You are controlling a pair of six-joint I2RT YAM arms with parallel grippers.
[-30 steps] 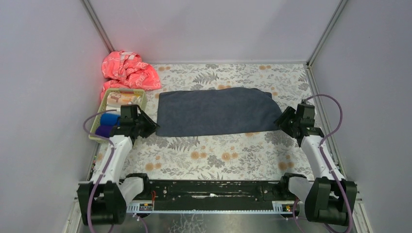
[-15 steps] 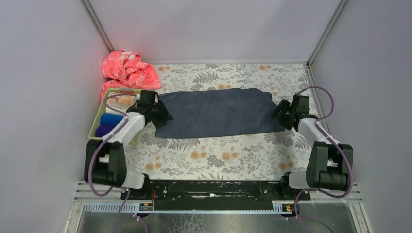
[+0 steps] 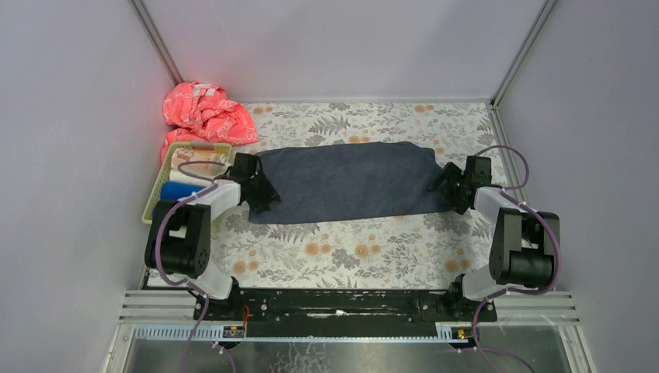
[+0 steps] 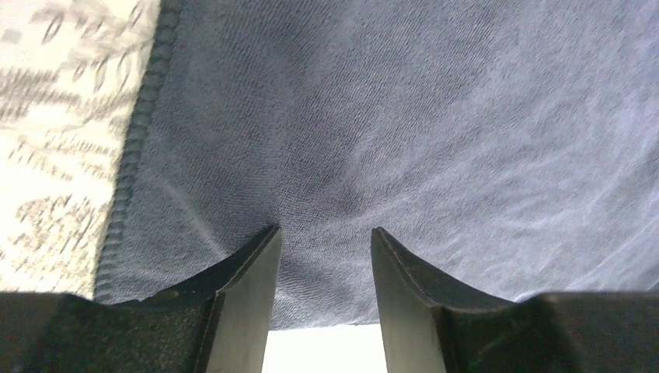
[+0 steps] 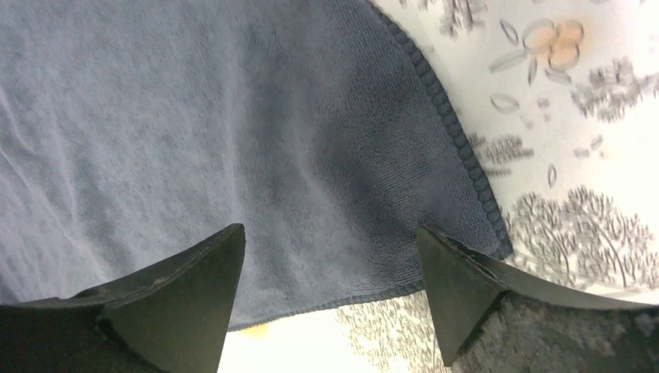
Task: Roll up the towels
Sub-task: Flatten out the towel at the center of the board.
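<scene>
A large dark grey-blue towel [image 3: 350, 180] lies spread flat across the middle of the floral covering. My left gripper [image 3: 260, 194] sits at its left end, low over the cloth. In the left wrist view the left gripper [image 4: 324, 231] has its jaws apart, with the towel [image 4: 404, 116] flat under the gap and its near hem between the fingers. My right gripper [image 3: 448, 186] is at the towel's right end. The right gripper [image 5: 330, 228] stands wide open over the near right corner of the towel [image 5: 233, 132]. A blue roll [image 3: 176, 190] and a white roll [image 3: 183, 176] lie in the basket.
A yellow-green basket [image 3: 153, 203] stands at the left edge beside my left arm. A crumpled pink-red cloth [image 3: 203, 111] lies in the back left corner. Grey walls close in on both sides and at the back. The floral covering [image 3: 350, 249] shows bare in front of the towel.
Both grippers moved down and slightly inward onto the towel's two ends, and both sets of jaws widened. The towel's near edge now lies slightly closer to me.
</scene>
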